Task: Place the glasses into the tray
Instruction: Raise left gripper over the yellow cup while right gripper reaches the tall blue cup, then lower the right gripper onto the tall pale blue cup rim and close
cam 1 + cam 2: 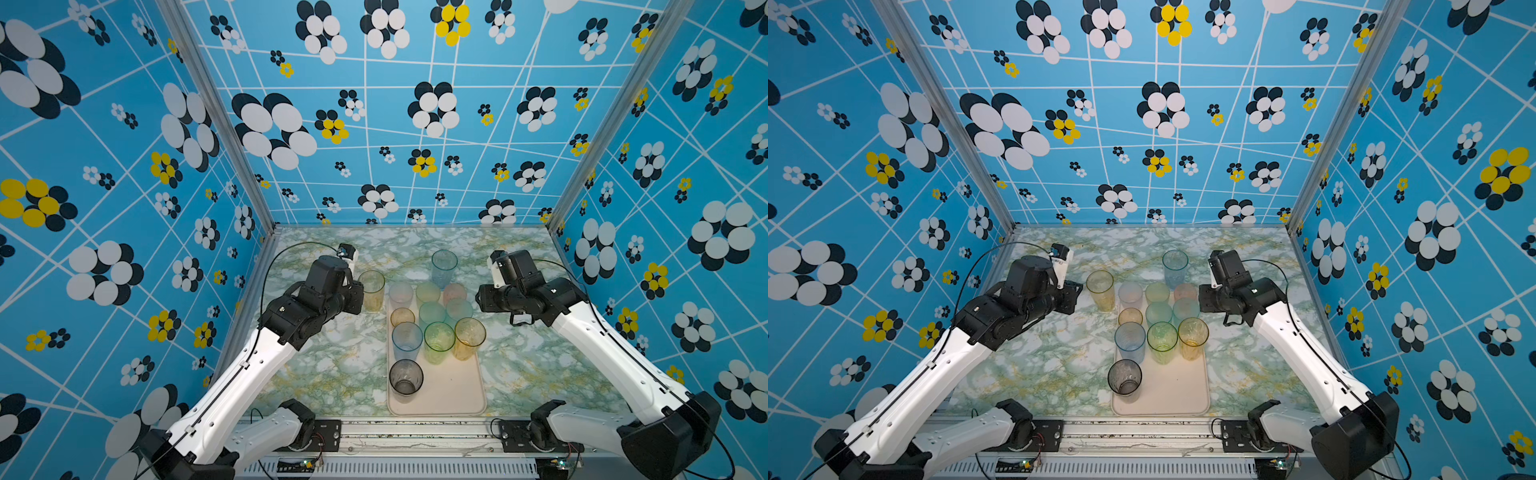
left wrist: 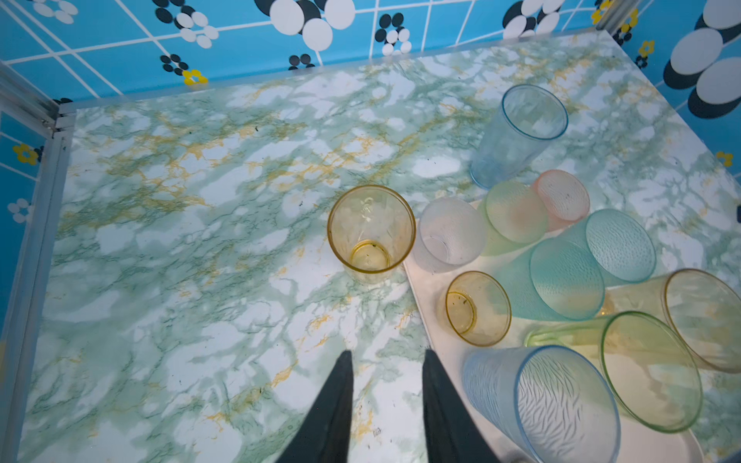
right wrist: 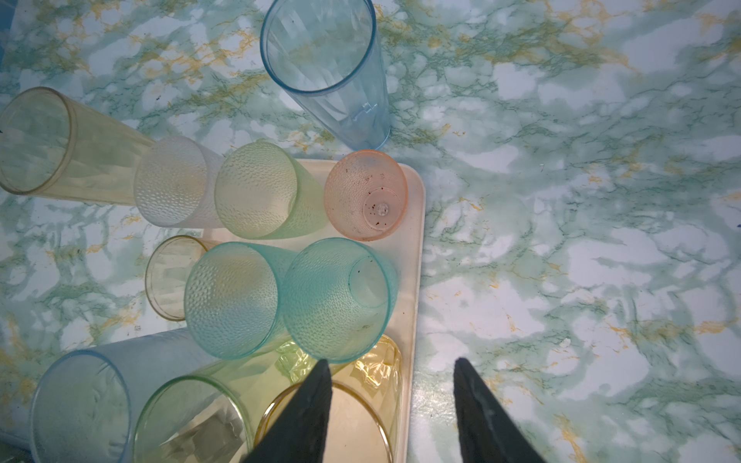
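Observation:
The cream tray [image 1: 440,395] lies at the table's middle front with several glasses standing on it, among them a smoky grey one [image 1: 406,378] and an amber one [image 1: 469,336]. A tall yellow glass [image 1: 371,291] stands on the table just left of the tray. A tall blue glass [image 1: 444,268] stands behind it. My left gripper [image 2: 388,356] is open and empty, a short way from the yellow glass [image 2: 371,234]. My right gripper [image 3: 392,362] is open and empty above the tray's right rim [image 3: 417,240], with one finger over the amber glass [image 3: 361,401].
Patterned blue walls close in the marble table [image 1: 332,374] on three sides. An aluminium rail [image 1: 415,428] with both arm bases runs along the front. In both top views the wrist housings hide the fingers. Bare tabletop lies to the left and right of the tray.

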Controlling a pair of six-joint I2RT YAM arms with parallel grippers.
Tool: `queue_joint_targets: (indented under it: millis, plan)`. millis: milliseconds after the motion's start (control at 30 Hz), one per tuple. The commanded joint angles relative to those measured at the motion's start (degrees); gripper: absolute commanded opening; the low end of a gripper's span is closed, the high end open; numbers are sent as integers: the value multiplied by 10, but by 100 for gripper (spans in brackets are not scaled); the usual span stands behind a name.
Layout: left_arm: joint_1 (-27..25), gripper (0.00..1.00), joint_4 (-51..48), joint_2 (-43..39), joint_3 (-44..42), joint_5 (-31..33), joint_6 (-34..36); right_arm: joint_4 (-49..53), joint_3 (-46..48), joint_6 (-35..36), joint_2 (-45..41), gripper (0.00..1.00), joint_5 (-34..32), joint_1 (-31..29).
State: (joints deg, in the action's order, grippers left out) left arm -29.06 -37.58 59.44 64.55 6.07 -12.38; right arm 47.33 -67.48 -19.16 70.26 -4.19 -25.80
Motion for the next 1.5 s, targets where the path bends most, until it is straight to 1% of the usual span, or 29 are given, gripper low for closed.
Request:
queue_joint_targets:
  millis: [0,133,300,400,567,733,767,933,1200,1467]
  plan:
    - [10,32,69,-27,-45,4,-7,-8,3,-16,3,51,-12,0]
    - [22,33,92,-45,-78,29,-9,-10,-19,-11,28,51,-14,0]
    - [35,33,108,-41,-87,44,0,-11,-61,-10,79,48,-19,1]
    - [43,33,115,-35,-88,40,5,-14,-92,-6,112,46,-23,1]
    - [62,33,130,-19,-87,16,5,1,-168,15,179,43,-24,13]
    - [63,33,143,-5,-87,-2,1,21,-238,36,246,38,2,36]
    - [63,33,142,-2,-86,-4,1,26,-268,41,261,37,7,44]
    - [64,33,139,3,-80,-6,2,48,-330,59,322,32,30,67]
    - [65,33,136,14,-70,-10,3,88,-423,82,408,32,51,71]
    - [65,33,134,22,-64,-9,6,110,-466,89,452,30,48,71]
